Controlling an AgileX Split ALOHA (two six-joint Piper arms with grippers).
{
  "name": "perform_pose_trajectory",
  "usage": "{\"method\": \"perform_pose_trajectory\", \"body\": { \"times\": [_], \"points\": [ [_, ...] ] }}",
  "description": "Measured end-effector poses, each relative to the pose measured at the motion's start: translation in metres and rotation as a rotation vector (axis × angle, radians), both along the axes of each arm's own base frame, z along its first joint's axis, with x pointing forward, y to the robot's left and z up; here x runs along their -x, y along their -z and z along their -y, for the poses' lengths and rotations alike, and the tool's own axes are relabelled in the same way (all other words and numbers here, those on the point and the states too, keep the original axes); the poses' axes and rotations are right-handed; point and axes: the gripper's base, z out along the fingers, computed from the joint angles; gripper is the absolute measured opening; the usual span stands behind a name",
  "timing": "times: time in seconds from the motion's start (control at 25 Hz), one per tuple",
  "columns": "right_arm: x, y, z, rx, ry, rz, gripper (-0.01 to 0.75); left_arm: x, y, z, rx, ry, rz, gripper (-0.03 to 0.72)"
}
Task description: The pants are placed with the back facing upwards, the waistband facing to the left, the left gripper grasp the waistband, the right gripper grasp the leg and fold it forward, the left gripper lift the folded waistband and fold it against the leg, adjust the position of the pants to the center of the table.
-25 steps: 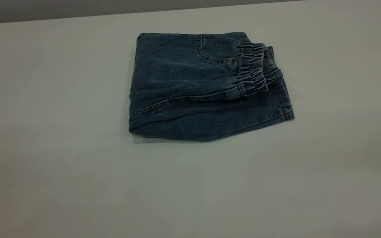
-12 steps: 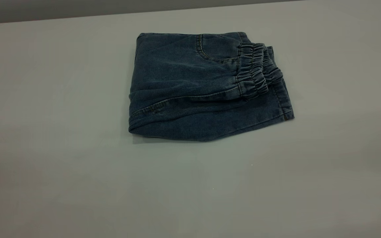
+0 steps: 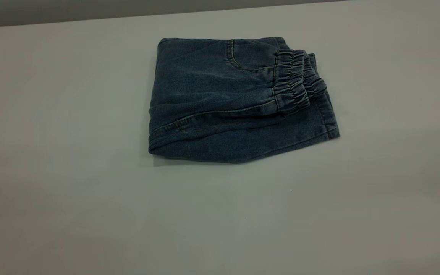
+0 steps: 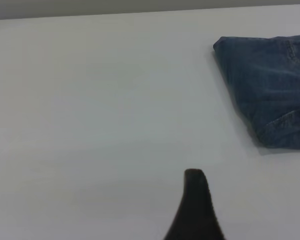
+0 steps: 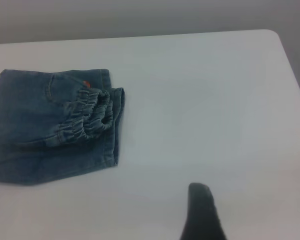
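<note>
While the folded pants [image 3: 239, 101] lie flat on the grey desk [image 3: 71, 191], no gripper touches them. They form a compact blue denim bundle that sits nearer to the far edge of the desk than to the near edge, about midway between the left and right edges. The elastic waistband [image 3: 294, 82] is gathered and rests on top of the bundle at its right side, folded over the leg layer [image 3: 243, 147] below it, which shows along the near side and ends in a hem corner at the right. A curved pocket seam [image 3: 237, 59] is visible on the upper layer, close to the far edge of the bundle. The fold on the left side of the bundle is smooth and rounded.

From the left wrist view, only one dark fingertip of the left gripper [image 4: 195, 207] shows above bare desk, well apart from the pants, whose folded corner is seen farther away. From the right wrist view, also one dark fingertip of the right gripper [image 5: 202, 212] shows above bare desk, well apart from the waistband side of the pants. For both grippers I cannot tell whether they are released or clenched, because the second finger is out of sight. Neither gripper is grasping the cloth.
</note>
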Motion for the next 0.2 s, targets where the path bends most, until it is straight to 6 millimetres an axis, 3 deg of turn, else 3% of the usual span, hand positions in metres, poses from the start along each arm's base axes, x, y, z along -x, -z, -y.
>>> {"method": "perform_pose_trajectory", "body": {
  "times": [0.2],
  "points": [
    [0.0, 0.0, 0.0, 0.0, 0.0, 0.0, 0.402, 0.0, 0.0, 0.0, 0.0, 0.0, 0.0, 0.494]
  ]
}}
